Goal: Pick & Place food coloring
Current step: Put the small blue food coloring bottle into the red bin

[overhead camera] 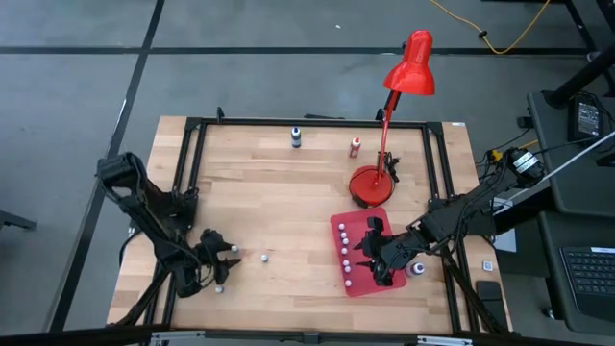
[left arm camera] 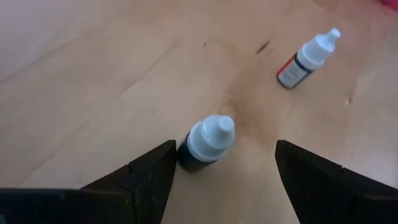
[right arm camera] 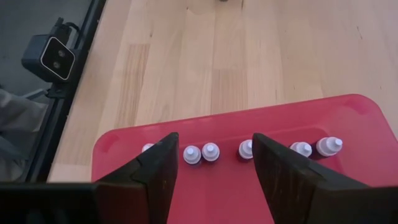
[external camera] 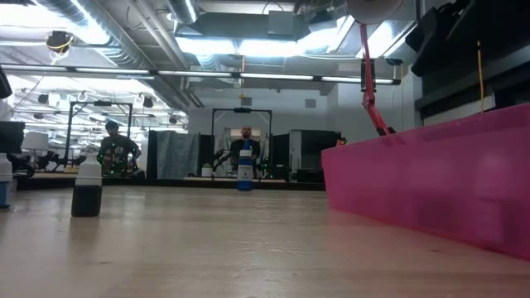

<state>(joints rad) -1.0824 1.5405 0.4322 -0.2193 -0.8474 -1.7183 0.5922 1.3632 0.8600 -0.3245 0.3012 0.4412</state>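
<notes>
1. Seen from above, a wooden table (overhead camera: 279,202) in a black frame holds two dark robot arms at its near edge, one on each side.
2. At the near left, the left gripper (overhead camera: 219,261) hangs low over the wood with its jaws released and holding nothing. Its wrist camera shows a dark food coloring bottle (left arm camera: 206,142) with a pale cap standing between the two fingers (left arm camera: 149,177), touching neither as far as can be seen.
3. Just beyond that bottle, a second small bottle (left arm camera: 306,58) with a white cap and a red band stands upright on the wood.
4. At the near right, the right gripper (overhead camera: 373,252) hovers over a red tray (overhead camera: 370,284). Its jaws are parted and empty.
5. A row of small pale-capped bottles (right arm camera: 210,152) stands upright in the tray, running along its left side in the overhead view. The right wrist camera shows three of them in the gap between the fingers (right arm camera: 158,165) and the others to either side.
6. A bottle with a purple body (overhead camera: 417,268) stands just off the tray's right edge, beside the right arm.
7. Behind the tray stands a red desk lamp (overhead camera: 404,86), its round base near the tray's far edge.
8. Near the far edge of the table stand a dark bottle (overhead camera: 296,137) and, to its right, a red bottle (overhead camera: 356,145), well apart from both grippers.
</notes>
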